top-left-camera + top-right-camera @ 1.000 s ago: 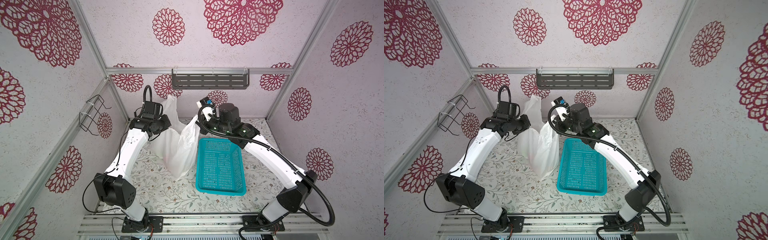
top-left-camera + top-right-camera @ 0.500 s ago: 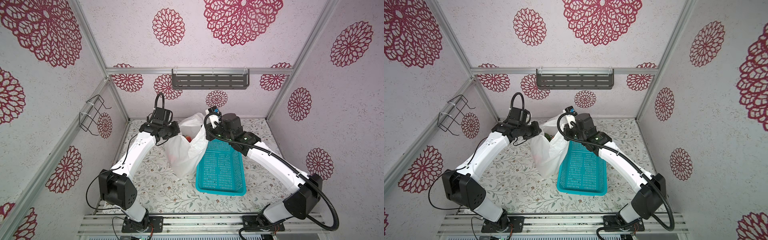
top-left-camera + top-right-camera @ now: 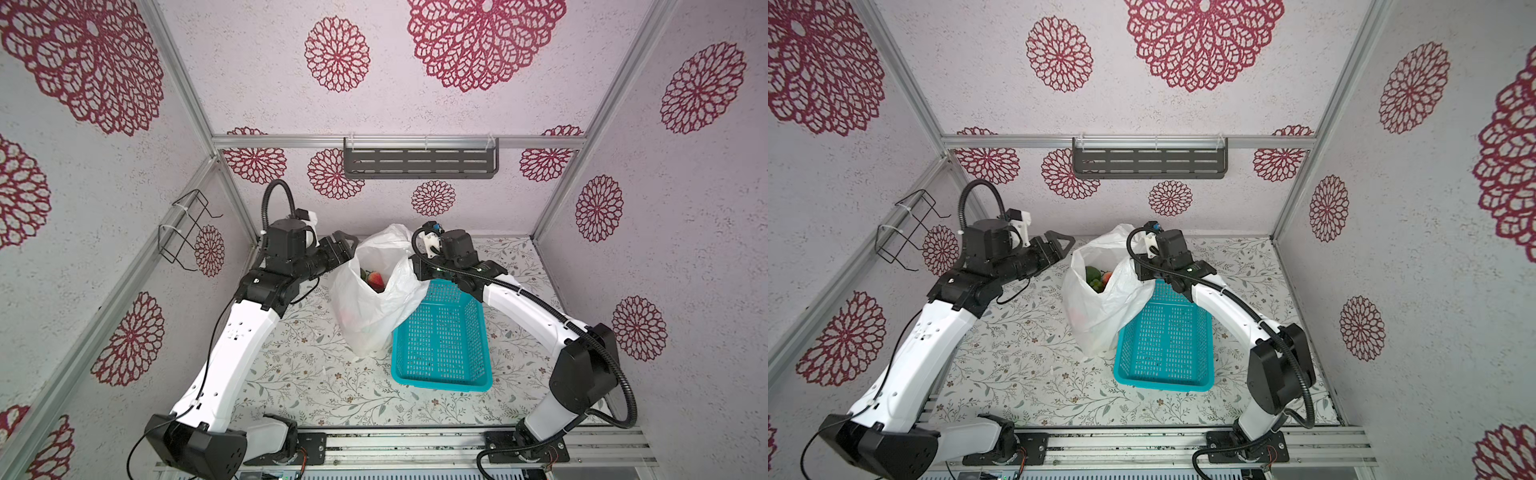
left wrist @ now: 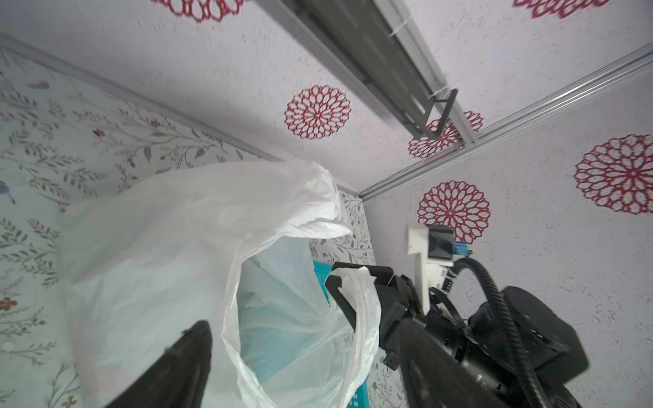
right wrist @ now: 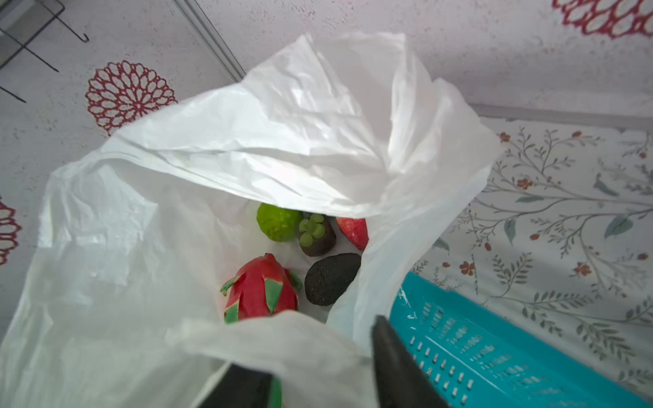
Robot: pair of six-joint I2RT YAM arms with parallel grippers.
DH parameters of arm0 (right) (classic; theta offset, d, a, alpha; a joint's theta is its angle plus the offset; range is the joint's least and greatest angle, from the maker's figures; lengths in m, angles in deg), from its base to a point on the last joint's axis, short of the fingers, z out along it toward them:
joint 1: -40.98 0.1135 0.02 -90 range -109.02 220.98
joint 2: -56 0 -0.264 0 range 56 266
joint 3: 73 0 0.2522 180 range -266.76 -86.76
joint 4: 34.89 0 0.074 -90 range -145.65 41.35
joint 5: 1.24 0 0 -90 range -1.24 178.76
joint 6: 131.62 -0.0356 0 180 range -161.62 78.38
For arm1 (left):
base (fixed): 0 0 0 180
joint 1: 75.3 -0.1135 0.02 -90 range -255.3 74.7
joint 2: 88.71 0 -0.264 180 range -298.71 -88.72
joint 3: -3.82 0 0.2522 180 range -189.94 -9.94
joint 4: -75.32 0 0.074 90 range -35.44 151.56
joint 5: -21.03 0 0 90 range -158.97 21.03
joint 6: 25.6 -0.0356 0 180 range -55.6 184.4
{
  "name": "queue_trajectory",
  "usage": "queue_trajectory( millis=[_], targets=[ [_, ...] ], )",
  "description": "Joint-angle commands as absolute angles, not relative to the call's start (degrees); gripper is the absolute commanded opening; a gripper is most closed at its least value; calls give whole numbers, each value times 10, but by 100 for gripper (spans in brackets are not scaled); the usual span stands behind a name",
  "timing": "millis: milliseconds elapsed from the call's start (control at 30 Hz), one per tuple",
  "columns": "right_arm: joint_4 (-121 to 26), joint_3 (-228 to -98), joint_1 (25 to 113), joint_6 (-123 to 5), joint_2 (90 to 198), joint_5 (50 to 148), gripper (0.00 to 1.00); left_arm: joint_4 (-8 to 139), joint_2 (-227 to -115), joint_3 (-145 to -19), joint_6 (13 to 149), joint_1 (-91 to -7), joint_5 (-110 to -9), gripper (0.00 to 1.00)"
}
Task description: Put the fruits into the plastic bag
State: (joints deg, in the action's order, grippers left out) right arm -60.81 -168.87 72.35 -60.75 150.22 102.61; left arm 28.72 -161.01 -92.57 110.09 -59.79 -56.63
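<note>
Jaws spread wide on the left gripper [image 3: 347, 248], empty, just beside the plastic bag [image 3: 365, 307]. The right gripper [image 4: 353, 286] is parted too, bag handle draped between its jaws. Below them in the bag lie the dragon fruit [image 5: 261, 288] and avocado [image 5: 332, 279]. The teal basket [image 5: 494, 353] crowds the right jaws.

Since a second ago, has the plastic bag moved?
Yes. The plastic bag has sagged down, away from the wall shelf, and shifted right onto the far left corner of the teal basket.
</note>
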Motion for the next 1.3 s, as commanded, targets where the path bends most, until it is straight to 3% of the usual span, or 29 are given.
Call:
queue_trajectory(
  millis=[0,100,267,500,600,633,700,767,933,1033,1167,1267],
  targets=[
    [-613,-1687,709,-614,1467,1078,71,271,-1585,-914,1105,-627,-643,87],
    [-647,-1677,696,-596,1436,1108,81,235,-1569,-899,1116,-655,-703,88],
    [-701,-1640,687,-554,1366,1148,88,200,-1547,-855,1142,-706,-753,89],
    [-772,-1599,671,-540,1286,1085,95,185,-1542,-809,1151,-750,-781,89],
    [-772,-1571,656,-557,1253,964,95,173,-1543,-794,1151,-754,-824,90],
    [-763,-1555,647,-569,1237,895,97,163,-1543,-789,1153,-755,-848,98],
    [-736,-1514,625,-597,1206,763,99,147,-1544,-775,1157,-755,-904,97],
    [-695,-1460,594,-623,1175,645,99,137,-1544,-753,1160,-755,-972,97],
    [-510,-1268,554,-631,1119,475,99,207,-1512,-651,1107,-753,-1121,97],
    [-319,-1142,551,-580,1115,440,99,319,-1480,-554,1071,-755,-1202,97],
    [-81,-1041,547,-495,1180,398,99,458,-1467,-468,1030,-759,-1222,97],
    [-35,-1048,536,-477,1277,379,99,473,-1511,-468,1044,-757,-1233,97]
  ],
)
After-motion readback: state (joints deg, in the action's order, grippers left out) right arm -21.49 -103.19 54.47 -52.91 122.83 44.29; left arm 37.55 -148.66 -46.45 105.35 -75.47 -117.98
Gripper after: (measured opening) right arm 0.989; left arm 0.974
